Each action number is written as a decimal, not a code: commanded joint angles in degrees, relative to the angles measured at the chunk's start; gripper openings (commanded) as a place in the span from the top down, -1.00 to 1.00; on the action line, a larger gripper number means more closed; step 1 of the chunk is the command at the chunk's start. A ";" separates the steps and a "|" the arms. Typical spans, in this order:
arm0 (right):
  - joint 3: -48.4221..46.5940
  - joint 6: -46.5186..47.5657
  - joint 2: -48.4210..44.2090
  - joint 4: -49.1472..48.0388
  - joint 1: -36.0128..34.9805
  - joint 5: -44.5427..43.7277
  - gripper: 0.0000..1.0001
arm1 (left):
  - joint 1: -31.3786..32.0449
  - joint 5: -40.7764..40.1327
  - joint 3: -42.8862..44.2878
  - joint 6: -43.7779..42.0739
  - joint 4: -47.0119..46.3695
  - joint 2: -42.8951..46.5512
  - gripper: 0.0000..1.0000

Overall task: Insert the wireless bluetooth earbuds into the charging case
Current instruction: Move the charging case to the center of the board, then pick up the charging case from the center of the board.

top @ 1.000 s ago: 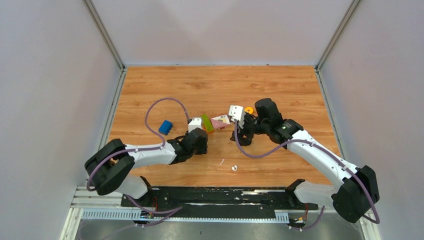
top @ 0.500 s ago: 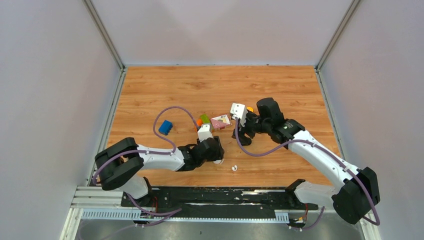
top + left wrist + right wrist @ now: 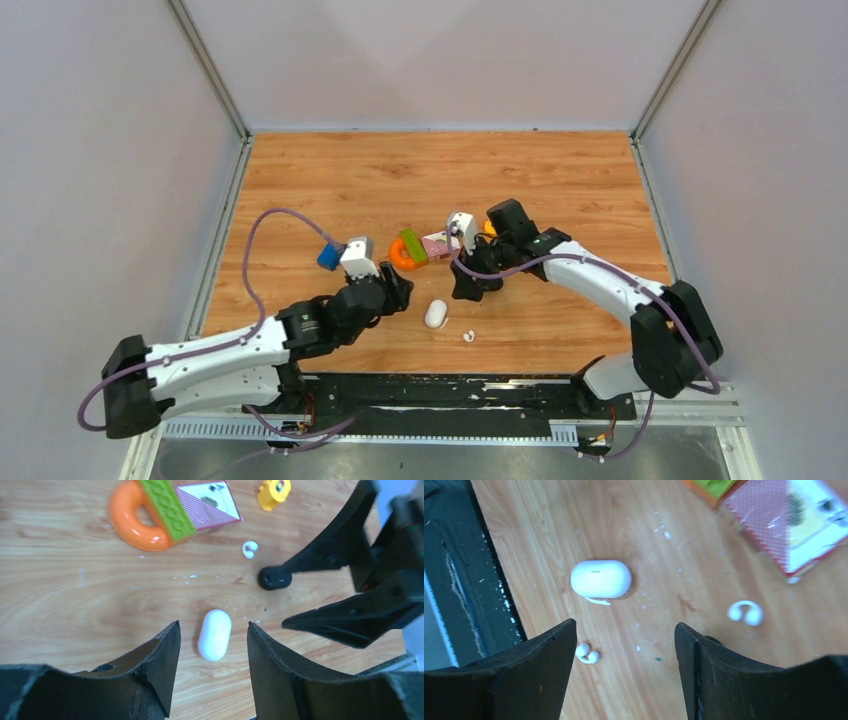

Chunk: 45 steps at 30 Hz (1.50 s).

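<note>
Wooden table (image 3: 400, 170): left gripper (image 3: 212, 626), right gripper (image 3: 625, 626) apart, empty; wrist views alone show earbud (image 3: 249, 549) near red card (image 3: 207, 502).

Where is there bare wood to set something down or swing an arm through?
Bare: the far half of the table, beyond the orange ring and card box, and the strip right of the right arm. Crowded: the middle, around the white case and loose earbud.

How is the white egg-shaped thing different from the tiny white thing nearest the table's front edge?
The charging case is far bigger than the earbud. The case is one smooth oval; the earbud is two little lumps joined together. Both are white and lie loose on the wooden table.
</note>
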<state>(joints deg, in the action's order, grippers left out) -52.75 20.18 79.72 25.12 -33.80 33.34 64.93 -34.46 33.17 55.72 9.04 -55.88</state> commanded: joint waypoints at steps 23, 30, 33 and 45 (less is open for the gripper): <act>-14.44 -10.98 24.93 14.21 -14.94 -1.64 -0.40 | 0.56 -15.72 2.63 -4.22 25.26 23.97 -0.13; -23.42 -9.08 33.82 16.72 -15.68 -4.90 -0.41 | 0.55 -15.44 2.18 -4.50 25.85 25.57 -0.13; -25.38 -8.84 35.81 16.93 -15.79 -5.75 -0.47 | 0.55 -15.31 2.14 -4.97 25.76 25.58 -0.13; -26.82 -9.04 37.18 10.99 -19.28 -19.52 -0.51 | 0.58 -13.93 1.33 -5.09 24.53 25.76 -0.13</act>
<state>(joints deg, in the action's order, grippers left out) -80.47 10.11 114.24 41.12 -51.00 25.28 65.23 -47.70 34.24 51.00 34.89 -30.48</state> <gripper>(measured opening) 0.759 0.563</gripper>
